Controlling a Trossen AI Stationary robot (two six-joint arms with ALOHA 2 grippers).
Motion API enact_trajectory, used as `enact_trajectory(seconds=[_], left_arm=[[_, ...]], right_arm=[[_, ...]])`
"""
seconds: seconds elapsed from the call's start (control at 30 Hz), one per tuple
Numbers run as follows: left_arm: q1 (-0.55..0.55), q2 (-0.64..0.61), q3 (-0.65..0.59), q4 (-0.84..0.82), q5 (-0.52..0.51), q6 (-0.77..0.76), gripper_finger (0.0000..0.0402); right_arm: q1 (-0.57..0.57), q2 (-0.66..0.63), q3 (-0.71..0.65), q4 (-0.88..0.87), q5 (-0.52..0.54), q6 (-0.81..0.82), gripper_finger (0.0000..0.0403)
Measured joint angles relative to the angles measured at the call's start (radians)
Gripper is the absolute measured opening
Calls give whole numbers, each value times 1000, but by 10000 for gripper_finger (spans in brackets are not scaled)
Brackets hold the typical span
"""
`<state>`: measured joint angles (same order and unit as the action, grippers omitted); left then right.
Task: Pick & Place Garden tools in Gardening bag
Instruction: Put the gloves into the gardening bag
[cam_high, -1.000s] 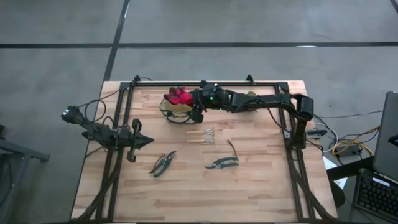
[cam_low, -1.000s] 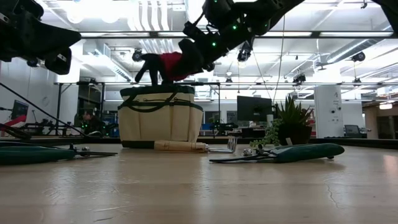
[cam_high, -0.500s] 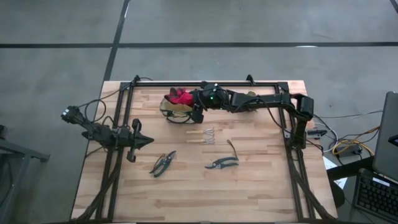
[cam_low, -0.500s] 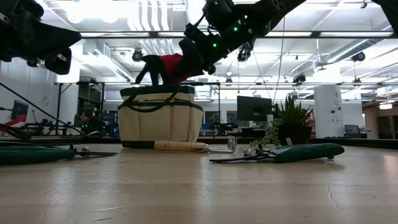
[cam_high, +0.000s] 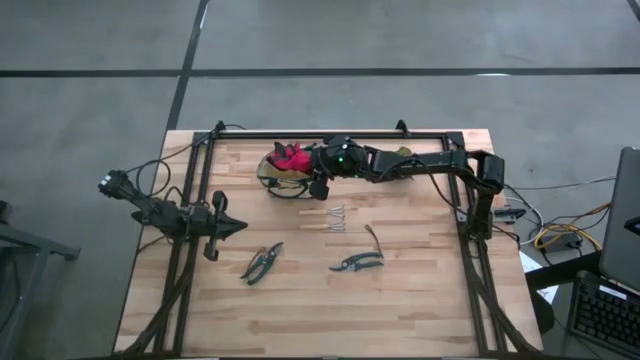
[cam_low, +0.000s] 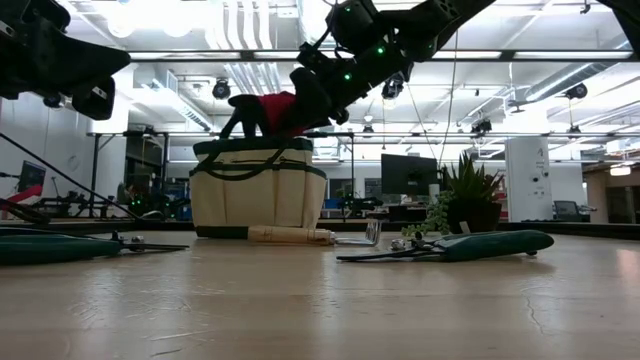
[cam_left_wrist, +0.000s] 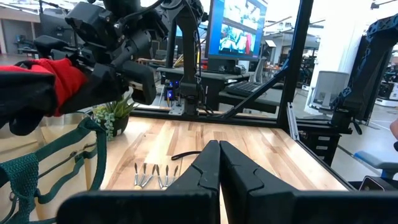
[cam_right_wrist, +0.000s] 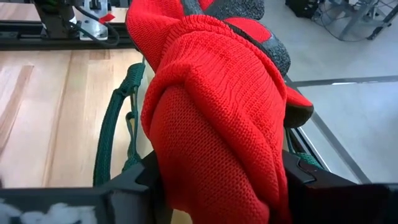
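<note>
The tan gardening bag (cam_high: 278, 182) with green trim stands at the table's far side; it also shows in the low view (cam_low: 258, 190). My right gripper (cam_right_wrist: 217, 186) is partly open around a red knit glove with a dark palm (cam_right_wrist: 217, 106), held just above the bag's opening (cam_low: 268, 110). A wooden-handled rake (cam_high: 325, 217) lies on the table near the bag. Two pruning shears (cam_high: 262, 262) (cam_high: 357, 263) lie nearer the front. My left gripper (cam_left_wrist: 219, 163) is shut and empty at the table's left (cam_high: 232, 226). My right gripper pinches the red glove's bunched cuff end (cam_right_wrist: 211, 180) between its two fingers (cam_right_wrist: 134, 180), slanting down from the table's right. The glove is lifted clear and sticks out past the fingers over the bag, its dark fingers drooping toward the opening (cam_low: 240, 118).
A small green plant (cam_low: 440, 215) stands behind the tools at the table's far right. The black frame rails (cam_high: 330, 133) run along the table's far edge and sides. Bare wood lies along the front of the table (cam_high: 320, 320).
My right gripper has sunk a little with the red glove toward the bag's opening; the glove's drooping end now hangs closer to the bag's rim.
</note>
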<state>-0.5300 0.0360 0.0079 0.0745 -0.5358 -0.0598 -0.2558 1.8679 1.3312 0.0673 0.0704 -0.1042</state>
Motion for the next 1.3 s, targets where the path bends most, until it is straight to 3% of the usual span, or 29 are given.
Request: enact_trajectory(seconds=[1.3], left_arm=[[0,0,0,0,0,0,5]], right_arm=[[0,0,0,23,3,11,276]])
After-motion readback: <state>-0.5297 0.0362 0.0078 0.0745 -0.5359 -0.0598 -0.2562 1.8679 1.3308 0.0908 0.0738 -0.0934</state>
